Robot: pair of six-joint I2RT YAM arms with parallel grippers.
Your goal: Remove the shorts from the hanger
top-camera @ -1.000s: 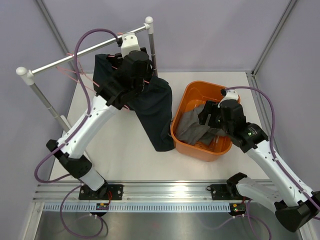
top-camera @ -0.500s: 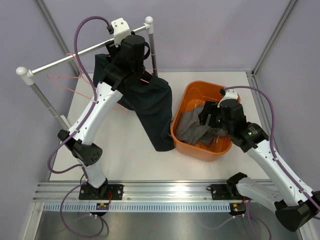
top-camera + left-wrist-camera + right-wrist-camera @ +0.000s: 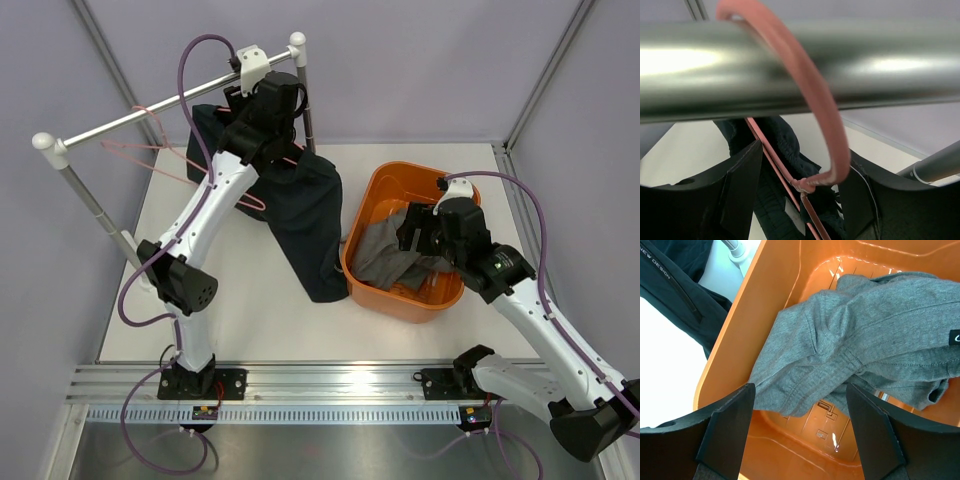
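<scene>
Top view: the left arm's wrist blocks the spot where the dark navy cloth shorts [image 3: 305,205] meet the thin pink wire hanger [image 3: 815,100], so I can't tell how they're attached. The tips of the left gripper [image 3: 802,162] are hidden there too.

Left wrist view: the round metal rail [image 3: 790,70] fills the upper frame, blurred, both ends cut off. The hanger's hook loops over the rail and its twisted neck sits between the two black fingers [image 3: 742,185]. The fingers are spread with nothing clamped. The right-hand finger is just beside the hook; contact or gap, can't tell. Navy cloth shows below the neck, behind the fingers.

The navy shorts hang from under the rail, with the lower leg draped onto the white table [image 3: 260,320] and the hem just beside the orange plastic tub [image 3: 400,305]. Pink wire also hangs on the rail left of the arm, too thin to count hangers.

The mid-grey cloth shorts [image 3: 865,325] lie crumpled in the tub. Their right side is cut off in the right wrist view, and a black label there is only partly in frame. The right gripper [image 3: 800,390] hovers over them, fingers wide apart, holding nothing; can't tell if it touches the cloth. Small pale lettering on the navy shorts shows in that view's top-left corner.
</scene>
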